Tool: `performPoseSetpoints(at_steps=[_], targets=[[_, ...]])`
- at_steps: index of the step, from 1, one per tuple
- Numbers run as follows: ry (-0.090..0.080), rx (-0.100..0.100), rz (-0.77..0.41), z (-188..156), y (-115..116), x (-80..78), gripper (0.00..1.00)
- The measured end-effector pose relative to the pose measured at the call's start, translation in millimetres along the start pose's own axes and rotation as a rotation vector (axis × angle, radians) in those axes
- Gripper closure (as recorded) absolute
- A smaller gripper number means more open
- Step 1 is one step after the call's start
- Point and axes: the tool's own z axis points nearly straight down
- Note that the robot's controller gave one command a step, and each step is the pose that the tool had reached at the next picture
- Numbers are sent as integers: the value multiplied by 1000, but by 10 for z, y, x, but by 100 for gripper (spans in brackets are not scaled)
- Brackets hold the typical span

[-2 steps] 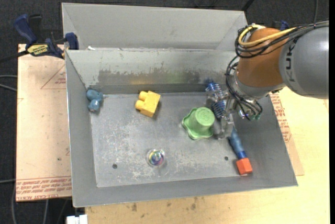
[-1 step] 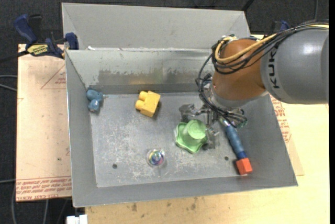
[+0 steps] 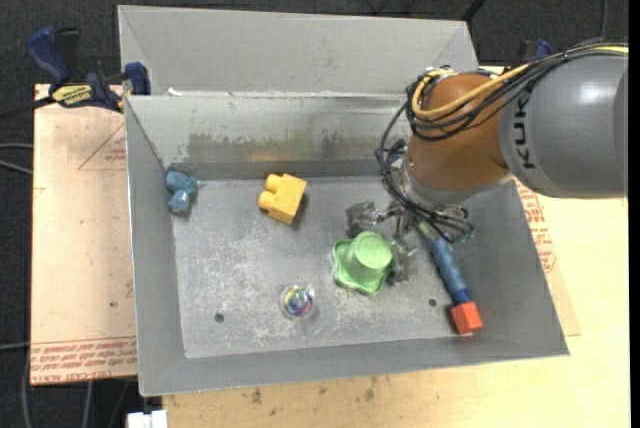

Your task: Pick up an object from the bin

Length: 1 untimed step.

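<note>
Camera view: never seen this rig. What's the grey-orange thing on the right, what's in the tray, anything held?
One camera looks down into a grey metal bin. The grey tube from the right is a robot arm; the orange cover is part of its wrist. It is meant to pick one thing out. In the bin: a yellow block, a small blue piece at the far left, a shiny little ball, a blue pen with an orange-red end, and a green cup-shaped thing. The wrist hangs right over the green one; whether it grips it cannot be made out.
</note>
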Motion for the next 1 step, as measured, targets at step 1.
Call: performPoseSetpoints(at_steps=[1], targets=[[-7, 5, 36, -1293, 288, 85, 100]])
